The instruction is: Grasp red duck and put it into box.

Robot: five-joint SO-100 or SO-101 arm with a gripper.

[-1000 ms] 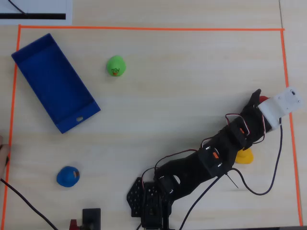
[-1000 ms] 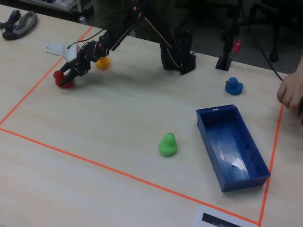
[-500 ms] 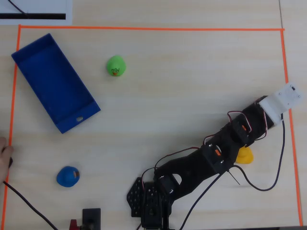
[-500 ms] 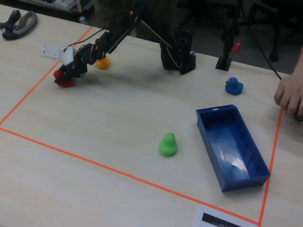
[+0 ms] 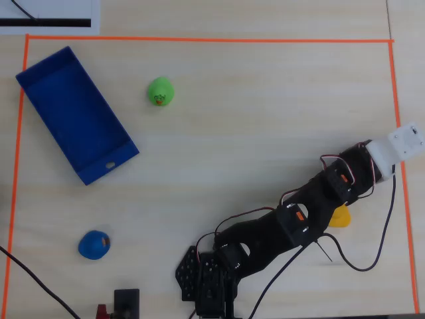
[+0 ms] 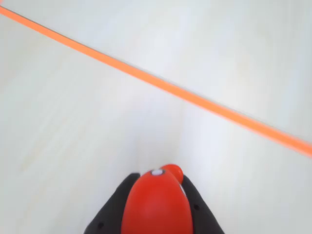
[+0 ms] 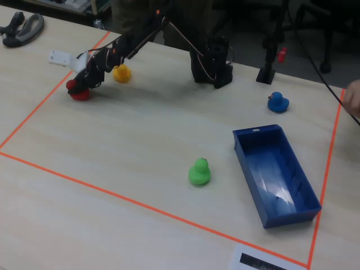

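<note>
Gripper closed on the red duck: wrist view shows the black fingers pressed against both its sides, duck filling the gap. Fixed view puts the red duck low at the table surface near the left stretch of orange tape, gripper over it; can't tell whether it touches the wood. Overhead, the duck itself is hidden under the arm, which reaches out toward the right tape line. Yellow duck sits just beside the arm, partly covered by it overhead. Blue box lies well apart at the opposite side of the taped area, angled, small hole in its short wall. Green duck near the box, blue duck below it in the overhead view.
</note>
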